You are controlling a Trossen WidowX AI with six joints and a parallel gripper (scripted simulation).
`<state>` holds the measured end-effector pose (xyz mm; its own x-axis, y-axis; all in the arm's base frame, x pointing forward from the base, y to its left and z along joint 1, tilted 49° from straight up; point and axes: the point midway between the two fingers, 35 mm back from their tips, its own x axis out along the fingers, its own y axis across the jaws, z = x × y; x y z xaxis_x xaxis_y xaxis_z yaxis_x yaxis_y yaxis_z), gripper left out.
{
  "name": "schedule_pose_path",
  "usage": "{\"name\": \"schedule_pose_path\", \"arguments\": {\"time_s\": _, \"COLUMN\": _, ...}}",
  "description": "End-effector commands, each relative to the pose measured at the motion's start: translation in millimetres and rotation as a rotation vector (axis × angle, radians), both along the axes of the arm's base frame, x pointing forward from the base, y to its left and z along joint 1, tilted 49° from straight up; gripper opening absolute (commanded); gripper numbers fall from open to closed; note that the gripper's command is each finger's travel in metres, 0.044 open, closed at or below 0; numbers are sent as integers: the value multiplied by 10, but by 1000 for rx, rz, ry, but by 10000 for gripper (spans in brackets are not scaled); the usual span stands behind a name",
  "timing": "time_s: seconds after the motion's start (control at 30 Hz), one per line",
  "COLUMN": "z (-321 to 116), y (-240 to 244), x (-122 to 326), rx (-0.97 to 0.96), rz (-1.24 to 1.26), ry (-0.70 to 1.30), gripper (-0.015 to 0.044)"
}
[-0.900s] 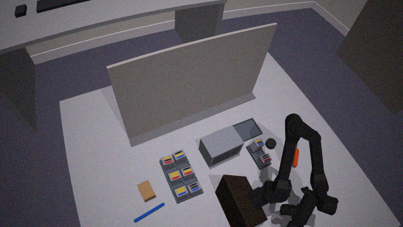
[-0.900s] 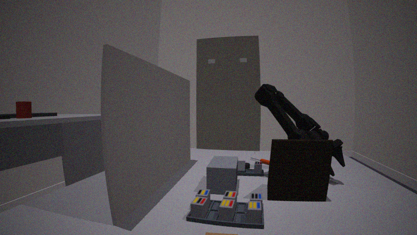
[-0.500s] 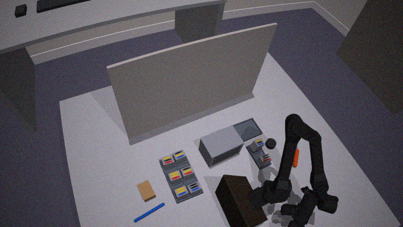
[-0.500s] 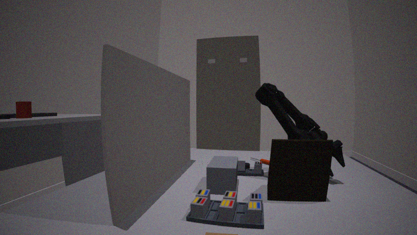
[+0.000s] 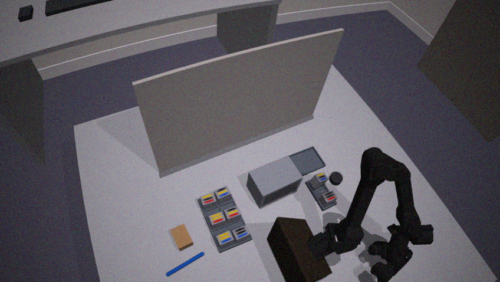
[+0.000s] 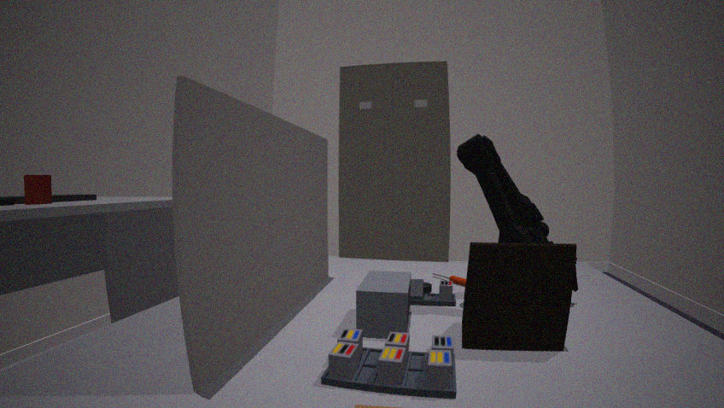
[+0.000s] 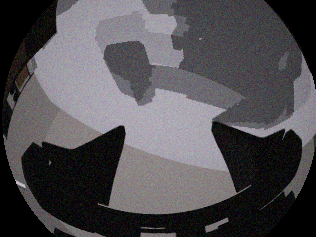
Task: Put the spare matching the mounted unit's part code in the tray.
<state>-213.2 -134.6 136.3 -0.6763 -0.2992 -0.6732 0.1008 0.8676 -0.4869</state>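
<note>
My gripper (image 5: 372, 259) (image 7: 170, 128) is open and empty over bare table, beyond the dark brown block; that block hides it in the exterior view. A dark rack (image 5: 221, 249) (image 6: 389, 389) holds several small grey spares with striped colour labels. A smaller rack (image 5: 322, 206) (image 6: 430, 302) holds two more: one (image 5: 320, 177) with yellow, black and blue stripes, one (image 5: 329, 196) (image 6: 446, 288) with black and red. A large grey box (image 5: 275, 176) (image 6: 383, 304) stands between the racks; no code shows on its visible faces. The flat grey tray (image 5: 309, 161) beside it looks empty.
A tall panel (image 5: 230, 108) (image 6: 248, 228) stands behind the box. The brown block (image 5: 293, 245) (image 6: 516, 299) stands near the arm. A black round piece (image 5: 336, 178) is by the small rack. An orange-handled tool (image 6: 458, 279), a tan block (image 5: 181, 236) and a blue rod (image 5: 185, 264) lie around.
</note>
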Motion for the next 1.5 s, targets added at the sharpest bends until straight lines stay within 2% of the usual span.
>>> {"name": "schedule_pose_path", "arguments": {"time_s": 0.0, "z": 311, "y": -342, "x": 27, "rx": -158, "rz": 0, "ry": 10, "gripper": 440}}
{"name": "schedule_pose_path", "arguments": {"time_s": 0.5, "z": 1423, "y": -1387, "x": 620, "rx": -717, "rz": 83, "ry": -131, "gripper": 440}}
{"name": "schedule_pose_path", "arguments": {"time_s": 0.63, "z": 1675, "y": -1602, "x": 917, "rx": -834, "rz": 131, "ry": -224, "gripper": 440}}
{"name": "schedule_pose_path", "arguments": {"time_s": 0.73, "z": 1770, "y": -1786, "x": 1364, "rx": -871, "rz": 223, "ry": -352, "gripper": 440}}
{"name": "schedule_pose_path", "arguments": {"time_s": 1.07, "z": 1895, "y": -1924, "x": 3011, "rx": -824, "rz": 461, "ry": -803, "gripper": 440}}
{"name": "schedule_pose_path", "arguments": {"time_s": 1.3, "z": 1528, "y": -1869, "x": 3770, "rx": -623, "rz": 373, "ry": -945, "gripper": 440}}
{"name": "schedule_pose_path", "arguments": {"time_s": 1.47, "z": 1123, "y": -1596, "x": 4472, "rx": -434, "rz": 283, "ry": -986, "gripper": 440}}
